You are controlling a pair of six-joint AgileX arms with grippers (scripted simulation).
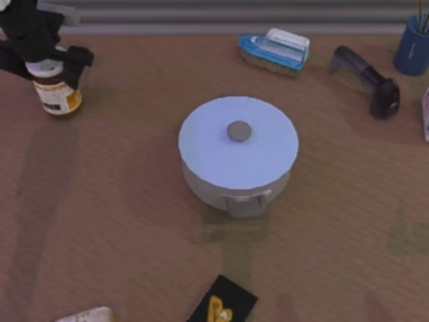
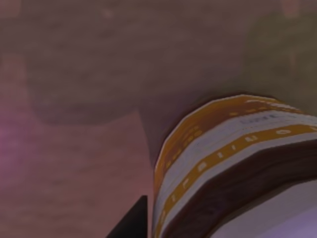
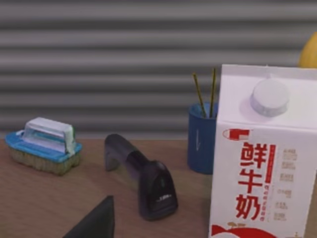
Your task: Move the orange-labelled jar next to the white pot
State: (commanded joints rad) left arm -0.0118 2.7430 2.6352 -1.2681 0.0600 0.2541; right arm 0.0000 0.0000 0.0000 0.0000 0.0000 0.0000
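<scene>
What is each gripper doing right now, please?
Left gripper: closed on the orange-labelled jar, at the table's far left.
Right gripper: state cannot be told.

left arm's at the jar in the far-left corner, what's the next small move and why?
Probably carry the orange-labelled jar rightward toward the white pot. The left gripper sits over the jar's white cap at the table's far left, and the left wrist view shows the label close against it, but the jar is well apart from the pot. The right arm is out of the top view.
</scene>
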